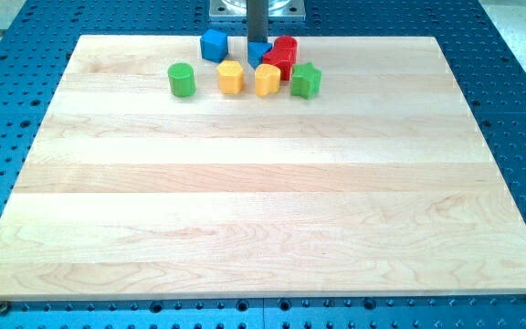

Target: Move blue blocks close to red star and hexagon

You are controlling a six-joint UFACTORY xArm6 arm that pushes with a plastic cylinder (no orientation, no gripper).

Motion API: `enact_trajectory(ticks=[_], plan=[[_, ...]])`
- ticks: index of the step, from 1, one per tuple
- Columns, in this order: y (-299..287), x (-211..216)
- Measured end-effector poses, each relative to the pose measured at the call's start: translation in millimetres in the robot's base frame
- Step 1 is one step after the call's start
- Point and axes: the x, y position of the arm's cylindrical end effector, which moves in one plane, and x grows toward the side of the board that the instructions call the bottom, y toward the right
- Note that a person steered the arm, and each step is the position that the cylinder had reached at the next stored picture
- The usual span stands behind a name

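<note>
A blue cube (214, 45) sits near the view's top, left of my rod. My tip (257, 43) rests right behind a second, smaller blue block (259, 55), which partly hides it. That blue block touches two red blocks on its right: one (287, 46) toward the view's top and one (278, 63) just below it, whose shapes I cannot tell apart clearly. The blue cube stands a short gap to the left of this cluster.
A green cylinder (182, 79), two yellow blocks (231, 78) (268, 79) and a green star (306, 81) form a row just below the cluster. The wooden board (263, 210) lies on a blue perforated table (519, 55).
</note>
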Motion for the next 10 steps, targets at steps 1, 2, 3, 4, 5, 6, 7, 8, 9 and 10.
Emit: enact_trajectory(ticks=[1, 2, 3, 4, 5, 6, 7, 8, 9, 10], plan=[[-12.8, -11.5], [-48.2, -11.6], [-107.6, -3.3], [-120.6, 13.9], [-170.8, 0.6], [-163.3, 35.2], [-102.5, 49.6], [-112.9, 45.9], [-56.1, 52.4], [-46.2, 51.9]])
